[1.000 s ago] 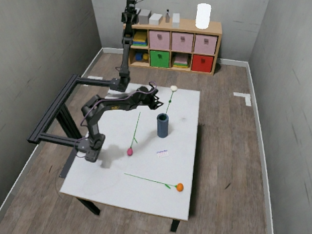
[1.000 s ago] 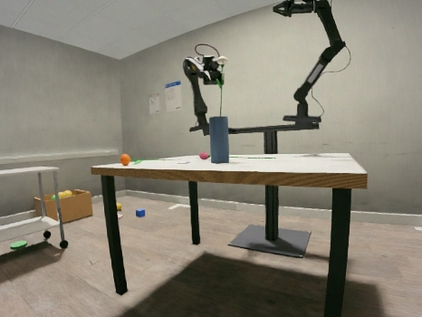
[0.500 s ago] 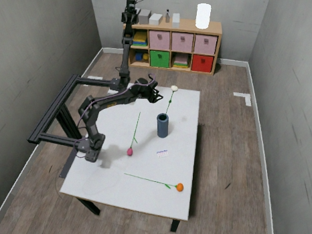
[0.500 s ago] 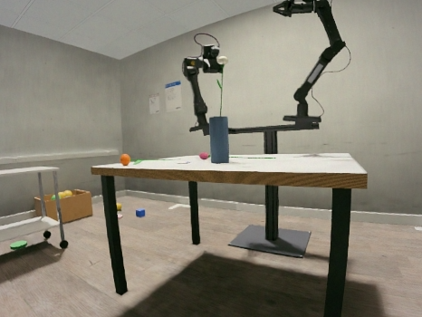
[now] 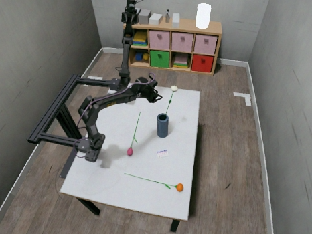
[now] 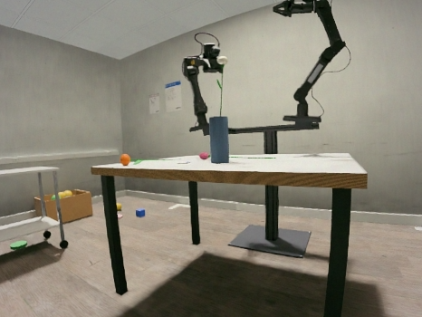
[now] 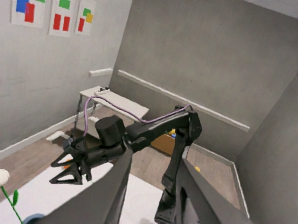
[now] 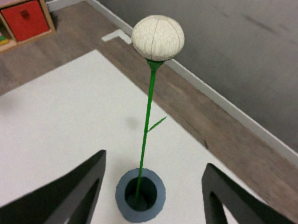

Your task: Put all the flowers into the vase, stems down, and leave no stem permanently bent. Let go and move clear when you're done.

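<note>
Right tool [image 5: 159,97] [image 6: 213,69] [image 7: 61,172] [image 8: 156,182]: fingers apart, nothing between, raised near the white flower [image 5: 174,88] [image 6: 222,60] [image 7: 4,177] [image 8: 158,38]. Risk: a sideways swing could snag its bloom and bend the stem or tip the vase [image 5: 163,126] [image 6: 219,139] [image 7: 34,218] [image 8: 121,196]. That flower stands in the vase, stem down. 2 remain on the table [image 5: 140,190] [image 6: 226,176] [image 7: 134,202] [image 8: 55,110]: pink flower [image 5: 130,152] [image 6: 204,156] left of the vase, orange flower [image 5: 179,187] [image 6: 125,158] at the near end. Pressing down on either could kink its thin stem.
</note>
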Motion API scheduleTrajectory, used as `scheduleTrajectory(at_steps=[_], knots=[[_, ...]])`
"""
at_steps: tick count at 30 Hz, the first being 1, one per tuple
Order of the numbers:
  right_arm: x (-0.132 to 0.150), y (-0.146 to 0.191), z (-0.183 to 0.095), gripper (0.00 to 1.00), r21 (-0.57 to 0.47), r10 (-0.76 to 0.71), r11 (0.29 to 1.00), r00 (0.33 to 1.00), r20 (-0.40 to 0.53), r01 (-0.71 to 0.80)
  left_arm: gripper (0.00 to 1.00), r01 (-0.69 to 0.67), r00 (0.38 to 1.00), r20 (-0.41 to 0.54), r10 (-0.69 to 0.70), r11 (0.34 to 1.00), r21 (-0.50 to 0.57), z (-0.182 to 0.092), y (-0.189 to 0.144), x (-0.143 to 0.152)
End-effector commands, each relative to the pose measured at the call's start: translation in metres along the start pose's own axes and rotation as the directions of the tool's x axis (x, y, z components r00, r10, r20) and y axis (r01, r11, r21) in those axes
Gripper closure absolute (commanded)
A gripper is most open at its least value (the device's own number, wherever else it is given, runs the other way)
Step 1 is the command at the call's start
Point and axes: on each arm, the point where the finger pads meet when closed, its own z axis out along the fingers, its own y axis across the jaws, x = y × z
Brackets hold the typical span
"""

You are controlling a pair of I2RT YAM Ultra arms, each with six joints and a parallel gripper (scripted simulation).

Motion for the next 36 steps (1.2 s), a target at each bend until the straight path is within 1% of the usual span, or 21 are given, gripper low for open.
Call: scheduleTrajectory(at_steps=[1,8,11,14,18,19,20,21,33,35,36], knots=[[-0.027,-0.002,-0.014,0.40,0.000,0.020,1.000,0.998,0.062,-0.020,0.70,0.007,1.000,-0.014,-0.007,1.000,-0.001,0.006,-0.001,0.000],[-0.029,-0.005,-0.009,0.40,0.003,0.024,1.000,0.997,0.073,-0.025,0.70,0.007,1.000,-0.014,-0.007,1.000,-0.001,0.006,-0.001,0.000],[-0.023,-0.005,-0.006,0.40,0.001,0.020,1.000,0.998,0.061,-0.020,0.70,0.007,1.000,-0.014,-0.007,1.000,-0.001,0.006,-0.001,0.000],[-0.009,0.000,-0.012,0.40,-0.006,0.011,1.000,0.999,0.039,-0.011,0.70,0.007,1.000,-0.014,-0.007,1.000,-0.001,0.006,-0.001,0.000],[-0.007,0.003,-0.014,0.40,-0.008,0.010,1.000,0.999,0.037,-0.009,0.70,0.007,1.000,-0.014,-0.007,1.000,-0.001,0.006,-0.001,0.000],[-0.014,0.001,-0.019,0.40,-0.003,0.017,1.000,0.998,0.053,-0.017,0.70,0.007,1.000,-0.014,-0.007,1.000,-0.001,0.006,-0.001,0.000],[-0.003,0.002,-0.019,0.40,-0.004,0.011,1.000,0.999,0.033,-0.011,0.70,0.007,1.000,-0.014,-0.007,1.000,-0.001,0.006,-0.001,0.000],[0.001,0.002,-0.021,0.40,-0.004,0.008,1.000,1.000,0.022,-0.008,0.70,0.007,1.000,-0.014,-0.007,1.000,-0.001,0.006,-0.001,0.000],[0.032,0.000,-0.075,0.40,-0.002,0.007,1.000,1.000,0.018,-0.007,0.70,0.007,1.000,-0.014,-0.007,1.000,-0.001,0.006,-0.001,0.000],[0.032,0.000,-0.075,0.40,-0.002,0.007,1.000,1.000,0.018,-0.007,0.70,0.007,1.000,-0.014,-0.007,1.000,-0.001,0.006,-0.001,0.000],[0.031,0.000,-0.080,0.40,-0.002,0.010,1.000,1.000,0.026,-0.010,0.70,0.007,1.000,-0.014,-0.007,1.000,-0.001,0.006,-0.001,0.000]])
